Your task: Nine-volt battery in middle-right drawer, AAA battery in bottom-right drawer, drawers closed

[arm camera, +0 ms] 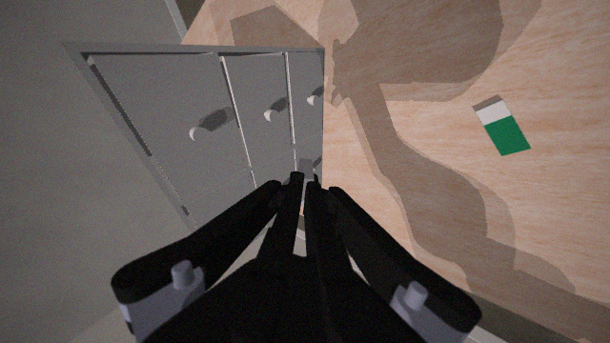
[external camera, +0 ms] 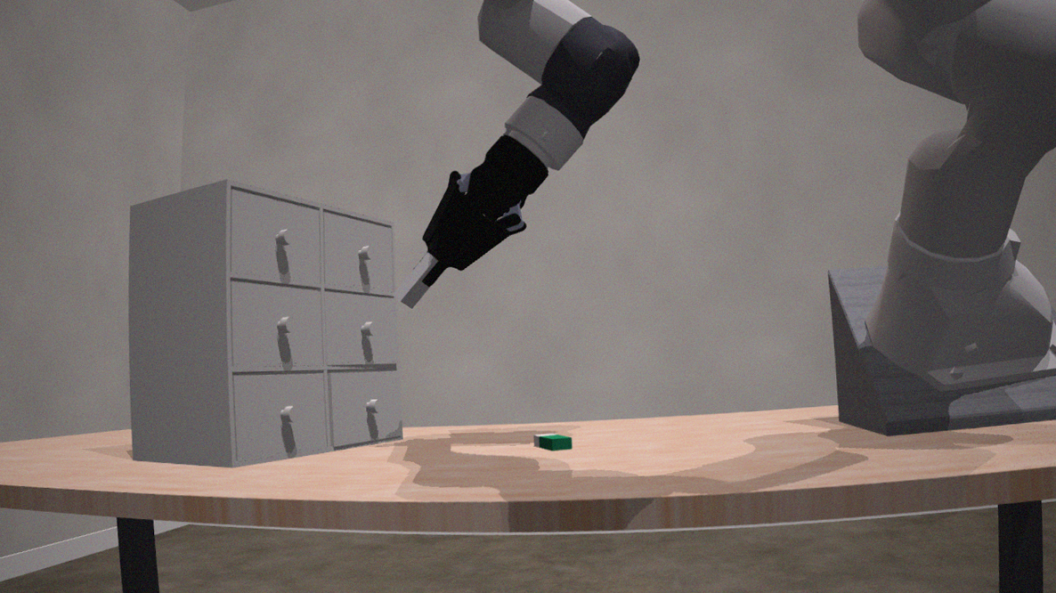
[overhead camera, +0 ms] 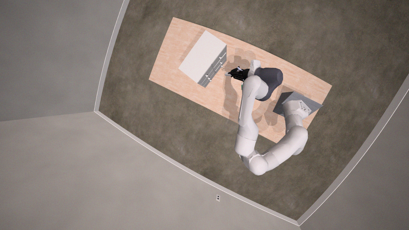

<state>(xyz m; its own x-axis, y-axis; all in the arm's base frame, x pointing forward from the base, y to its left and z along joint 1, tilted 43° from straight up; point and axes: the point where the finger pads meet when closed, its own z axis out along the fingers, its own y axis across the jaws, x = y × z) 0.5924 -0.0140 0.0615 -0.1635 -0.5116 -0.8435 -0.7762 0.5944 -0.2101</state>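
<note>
The small grey chest [external camera: 262, 322] stands on the left part of the wooden table, with six drawers in three rows; it also shows in the overhead view [overhead camera: 203, 58] and the wrist view [arm camera: 214, 124]. All drawers look pushed in. My gripper [external camera: 416, 293] is shut and empty. It hangs tilted in the air just right of the chest's front, at about the top edge of the middle-row right drawer [external camera: 364, 329], without touching it. A green block with a white end [external camera: 554, 441], probably the nine-volt battery, lies flat on the table; the wrist view shows it too [arm camera: 502, 131]. I see no AAA battery in any view.
The robot's grey base block [external camera: 957, 355] stands at the right end of the table. The bottom-row right drawer [external camera: 367, 408] is below the gripper. The arm's elbow reaches out past the table's near edge [overhead camera: 245, 128].
</note>
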